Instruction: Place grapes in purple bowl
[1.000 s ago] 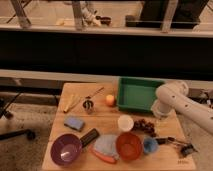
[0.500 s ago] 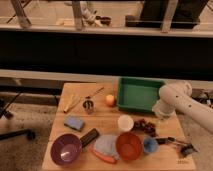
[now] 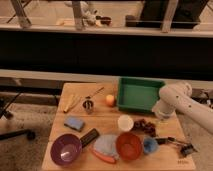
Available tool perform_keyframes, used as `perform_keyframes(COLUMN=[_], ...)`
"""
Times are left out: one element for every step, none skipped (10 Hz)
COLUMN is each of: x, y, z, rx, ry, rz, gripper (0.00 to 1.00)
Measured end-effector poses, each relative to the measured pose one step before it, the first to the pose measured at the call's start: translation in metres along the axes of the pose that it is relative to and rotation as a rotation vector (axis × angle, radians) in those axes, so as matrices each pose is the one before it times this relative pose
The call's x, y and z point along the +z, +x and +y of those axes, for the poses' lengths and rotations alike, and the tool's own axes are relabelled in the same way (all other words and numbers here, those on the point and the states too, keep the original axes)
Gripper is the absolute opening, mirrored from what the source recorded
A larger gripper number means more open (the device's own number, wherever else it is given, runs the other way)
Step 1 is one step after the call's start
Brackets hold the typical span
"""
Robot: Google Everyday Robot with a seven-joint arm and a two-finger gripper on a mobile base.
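The grapes, a dark reddish bunch, lie on the wooden table just right of the white cup. The purple bowl stands at the table's front left corner and looks empty. My white arm bends over the table's right side, beside the green tray. My gripper is at the end of that arm, beside the green tray and a little behind and to the right of the grapes. It is apart from them.
A green tray sits at the back right, with an orange to its left. An orange-red bowl, a pale cloth, a black block, a blue sponge, a metal piece and a yellow item also lie about.
My arm has barely moved. The grapes, the bowls and the other things have not moved.
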Motion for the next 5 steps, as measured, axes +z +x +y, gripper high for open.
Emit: perform_keyframes(x=[0.00084,0.00124,0.00191,0.00205,0.00074], y=[0.00032,0.00017,-0.00044,-0.00120,-0.00045], z=[0.00011,0.00026,0.00007,0.00036,0.00045], rx=[-0.00011,-0.00080,-0.00190,-0.00511,-0.00206], ry=[-0.00111,-0.00268,-0.00285,-0.00300,-0.00136], rz=[-0.00021,0.00060,-0.00011,0.00100,0.00009], gripper=[0.80,0.80,0.80,0.80,0.80])
